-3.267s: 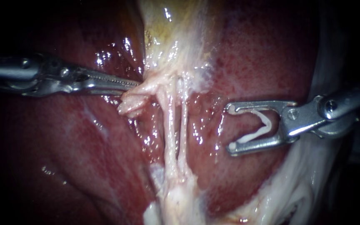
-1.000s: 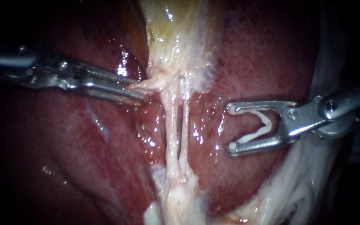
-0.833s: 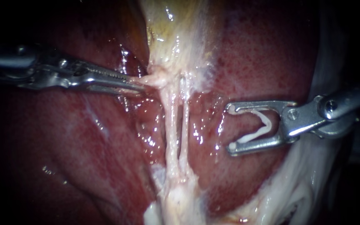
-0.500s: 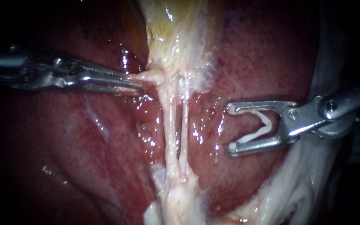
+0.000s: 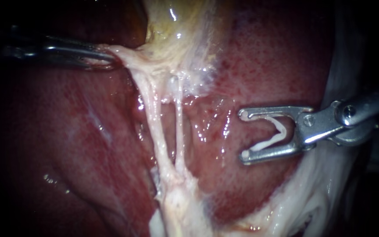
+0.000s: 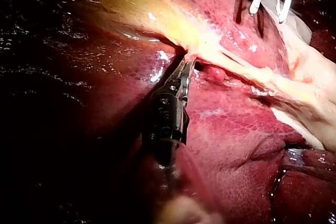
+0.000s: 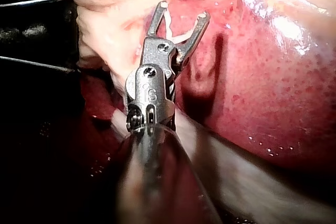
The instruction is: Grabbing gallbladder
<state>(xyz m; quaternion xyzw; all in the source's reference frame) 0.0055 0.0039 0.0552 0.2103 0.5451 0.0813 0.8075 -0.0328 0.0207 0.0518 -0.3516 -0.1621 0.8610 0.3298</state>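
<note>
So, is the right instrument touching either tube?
Apart. The endoscope view shows bare liver between the right instrument, its jaws holding a clip, and the nearer tube.

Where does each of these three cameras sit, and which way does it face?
Endoscope view: close above, facing liver and gallbladder; left instrument enters from left, right instrument from right.
Left wrist view: on the left arm, looking along its shaft to jaws shut on the gallbladder.
Right wrist view: on the right arm, looking along its instrument, jaws holding a clip.
All three show the clip.
</note>
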